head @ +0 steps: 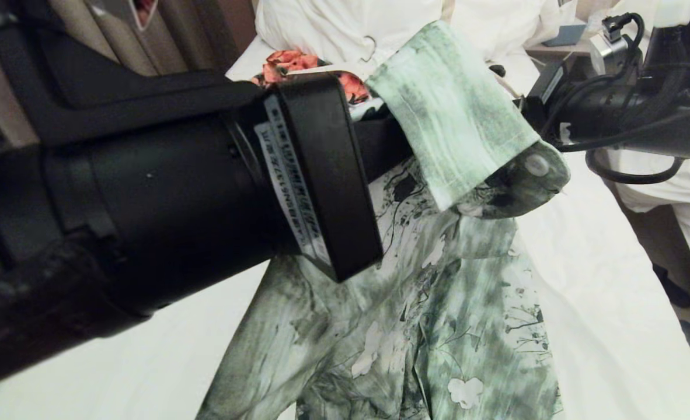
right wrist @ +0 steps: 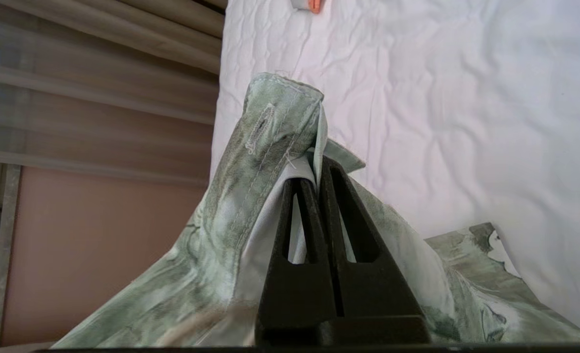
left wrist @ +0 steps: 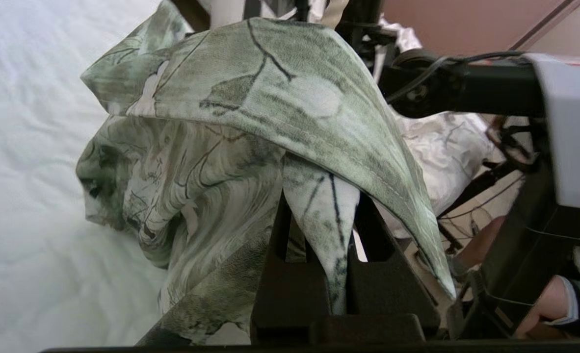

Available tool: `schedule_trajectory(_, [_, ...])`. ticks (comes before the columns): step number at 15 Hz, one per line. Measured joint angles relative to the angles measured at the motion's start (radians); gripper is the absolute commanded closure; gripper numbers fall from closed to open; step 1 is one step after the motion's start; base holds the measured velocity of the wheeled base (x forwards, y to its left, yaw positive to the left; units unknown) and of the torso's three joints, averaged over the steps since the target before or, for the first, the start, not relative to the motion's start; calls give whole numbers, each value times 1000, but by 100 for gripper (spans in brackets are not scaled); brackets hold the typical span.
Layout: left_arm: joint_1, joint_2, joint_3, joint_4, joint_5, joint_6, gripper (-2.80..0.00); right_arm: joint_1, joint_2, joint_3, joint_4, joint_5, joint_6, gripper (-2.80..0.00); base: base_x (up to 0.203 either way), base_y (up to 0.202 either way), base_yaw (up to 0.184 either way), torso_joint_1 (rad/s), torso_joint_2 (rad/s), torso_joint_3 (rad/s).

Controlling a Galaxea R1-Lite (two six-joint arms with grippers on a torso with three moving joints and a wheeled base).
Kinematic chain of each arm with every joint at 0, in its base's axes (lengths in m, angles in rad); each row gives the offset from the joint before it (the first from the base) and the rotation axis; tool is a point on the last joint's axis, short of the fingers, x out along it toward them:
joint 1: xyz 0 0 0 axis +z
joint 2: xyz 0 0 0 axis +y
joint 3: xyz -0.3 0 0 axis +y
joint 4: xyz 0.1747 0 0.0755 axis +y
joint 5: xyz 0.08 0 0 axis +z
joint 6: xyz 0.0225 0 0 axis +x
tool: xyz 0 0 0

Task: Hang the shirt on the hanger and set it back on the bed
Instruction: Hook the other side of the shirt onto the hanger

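Both grippers clamped on the shirt (head: pixel 438 303), lifted off the bed (head: pixel 602 303).

Left gripper (left wrist: pixel 322 206): narrow, fingers (left wrist: pixel 275 230) pinched on a fold of fabric running between them; collar flap draped over the top, centre of the left wrist frame. In the head frame the left arm fills the left half, gripper end hidden behind the raised cloth near upper centre.

Right gripper (right wrist: pixel 318 171): fully closed on the placket edge with the buttonhole, centre of the right wrist frame, cloth hanging down both sides of the fingers (right wrist: pixel 339 215). In the head frame the right arm enters from the upper right, tip buried in fabric beside a white button.

Shirt: held up between the two grippers in the upper centre of the head frame, pale inside face turned out there; rest trailing down to the lower centre, lying on the white sheet.

Orange-and-black floral garment (head: pixel 289 61) at top centre, behind the left arm, on the bed. Pillows (head: pixel 345 26) above it. A curved hook shape shows there too; cannot tell which hanger it belongs to.

Person's bare leg (left wrist: pixel 545 299) at lower right of the left wrist frame.
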Motion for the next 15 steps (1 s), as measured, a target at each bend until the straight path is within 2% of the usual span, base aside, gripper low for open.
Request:
schedule_trajectory(7, [17,23,-1,2,15,8,0,3,-33,0,102,0,-50,0,0,0,0,0,0,0])
schedule_trajectory(15, [19,46,1,0,23,10,0,17,-58,-2,116,22,-70,0,0,0,0,0,0,0])
